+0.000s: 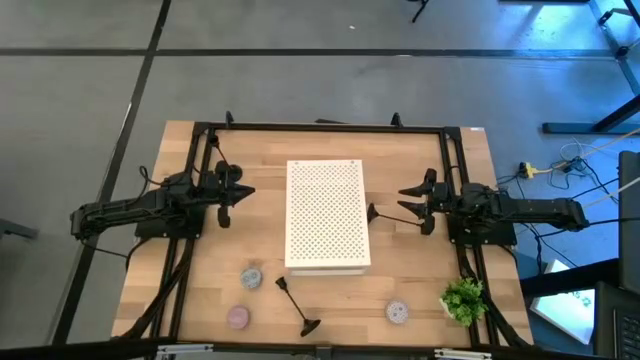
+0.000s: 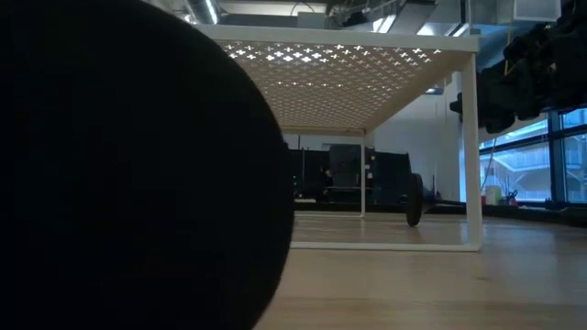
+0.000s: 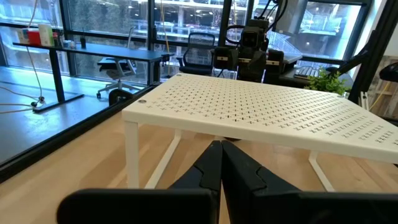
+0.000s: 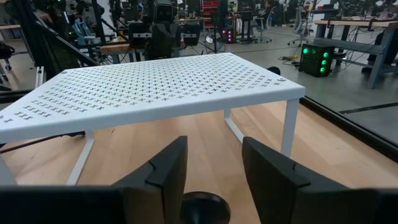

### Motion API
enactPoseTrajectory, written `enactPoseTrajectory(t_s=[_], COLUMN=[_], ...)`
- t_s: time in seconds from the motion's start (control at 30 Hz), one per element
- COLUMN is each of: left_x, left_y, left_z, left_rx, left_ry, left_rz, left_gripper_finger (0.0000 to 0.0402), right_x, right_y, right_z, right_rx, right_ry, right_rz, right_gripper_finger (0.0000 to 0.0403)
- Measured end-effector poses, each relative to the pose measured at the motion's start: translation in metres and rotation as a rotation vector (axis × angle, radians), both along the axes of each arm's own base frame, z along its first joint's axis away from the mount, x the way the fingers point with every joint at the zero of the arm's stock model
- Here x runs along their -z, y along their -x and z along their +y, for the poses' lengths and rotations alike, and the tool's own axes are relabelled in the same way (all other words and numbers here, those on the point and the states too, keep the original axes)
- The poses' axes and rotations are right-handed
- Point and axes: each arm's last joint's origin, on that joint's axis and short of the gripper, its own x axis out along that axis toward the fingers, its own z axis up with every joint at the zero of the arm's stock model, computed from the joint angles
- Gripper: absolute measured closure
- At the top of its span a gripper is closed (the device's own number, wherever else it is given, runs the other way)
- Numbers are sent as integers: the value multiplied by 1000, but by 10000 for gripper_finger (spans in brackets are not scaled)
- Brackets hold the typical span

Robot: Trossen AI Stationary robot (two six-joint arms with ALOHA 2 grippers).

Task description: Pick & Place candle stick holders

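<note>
One black holder [image 1: 296, 305] with a thin stem lies on the table near the front edge. A second black holder [image 1: 372, 213] is by the white board's right side; its round base shows on edge in the low view [image 2: 415, 200]. A grey puck [image 1: 250, 278], a pink puck [image 1: 238, 317] and a lavender puck [image 1: 398, 312] rest flat near the front. My right gripper [image 1: 405, 200] is open just right of the second holder, and a black round part [image 4: 205, 208] shows low between its fingers. My left gripper [image 1: 246, 192] is shut and empty, left of the board.
The white perforated board [image 1: 328, 215] stands on thin legs at the table's middle, between the two grippers. A small green plant [image 1: 463, 298] stands at the front right. A large dark shape [image 2: 128, 165] fills the left of the low view.
</note>
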Motion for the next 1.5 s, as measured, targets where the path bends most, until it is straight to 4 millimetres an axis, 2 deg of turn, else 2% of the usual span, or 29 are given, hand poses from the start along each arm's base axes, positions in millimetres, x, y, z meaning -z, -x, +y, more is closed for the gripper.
enactPoseTrajectory(t_s=[1.37,1.5], left_x=[0,-4], left_y=[0,0], left_z=[0,0], left_rx=[0,2], left_ry=[0,69], left_rz=[0,-52], left_gripper_finger=[400,400], right_x=[0,0], right_y=[0,0], right_z=[0,0], right_rx=[0,0], right_ry=[0,0], right_rz=[0,0], right_gripper_finger=[245,245])
